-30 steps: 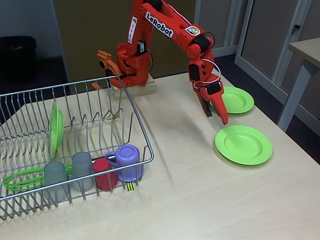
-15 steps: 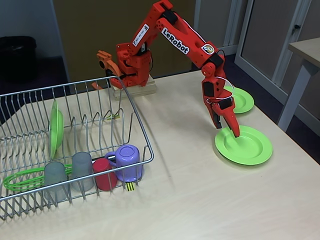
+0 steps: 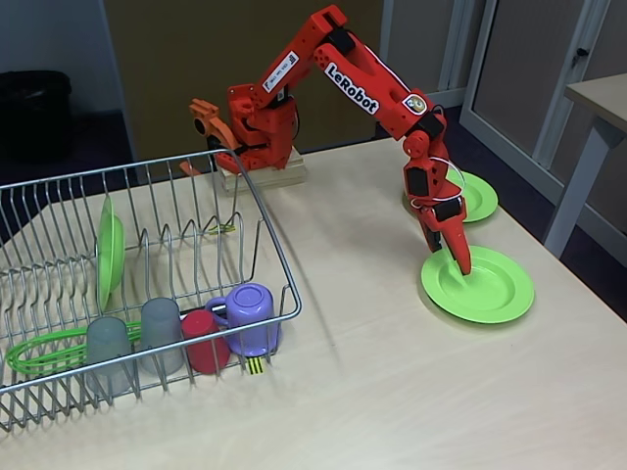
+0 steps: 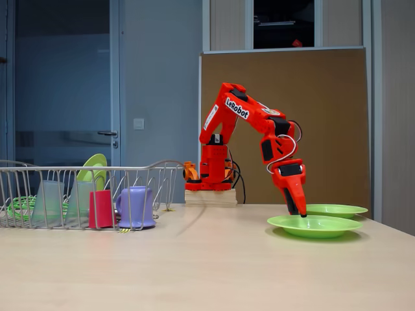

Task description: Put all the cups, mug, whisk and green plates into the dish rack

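2 green plates [image 3: 490, 294] lie flat on the tabletop [image 3: 392, 392], right of the dish rack [image 3: 147, 284]. Gripper [image 3: 460, 262], mostly open, touches the near plate; its thin rim could slip away.

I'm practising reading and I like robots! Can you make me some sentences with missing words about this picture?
1. The purple mug sits inside the dish ____.
2. The gripper is reaching down onto a ____ plate.
3. The number of green plates lying on the table is ____.
4. The short cup beside the mug is coloured ____.

Missing words: rack, green, two, red
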`<action>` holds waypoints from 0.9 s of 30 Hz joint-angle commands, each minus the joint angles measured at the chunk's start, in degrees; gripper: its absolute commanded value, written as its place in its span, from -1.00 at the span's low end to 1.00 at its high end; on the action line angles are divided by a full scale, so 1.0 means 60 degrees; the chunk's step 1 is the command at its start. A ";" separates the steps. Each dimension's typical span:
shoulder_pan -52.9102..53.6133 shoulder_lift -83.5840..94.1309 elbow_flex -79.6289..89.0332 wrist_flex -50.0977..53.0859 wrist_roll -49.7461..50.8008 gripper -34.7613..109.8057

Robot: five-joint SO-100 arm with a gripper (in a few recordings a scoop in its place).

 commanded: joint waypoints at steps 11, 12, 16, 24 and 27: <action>-0.0205 -0.2271 -0.1348 0.0073 0.1919 -0.22; -0.0161 -0.2402 -0.1509 0.0103 0.1992 -0.24; -0.0073 -0.2798 -0.2080 0.0103 0.2065 -0.26; 0.0044 -0.2607 -0.2783 0.1333 0.2563 -0.51; 0.0088 -0.2344 -0.3179 0.2153 0.2593 -0.52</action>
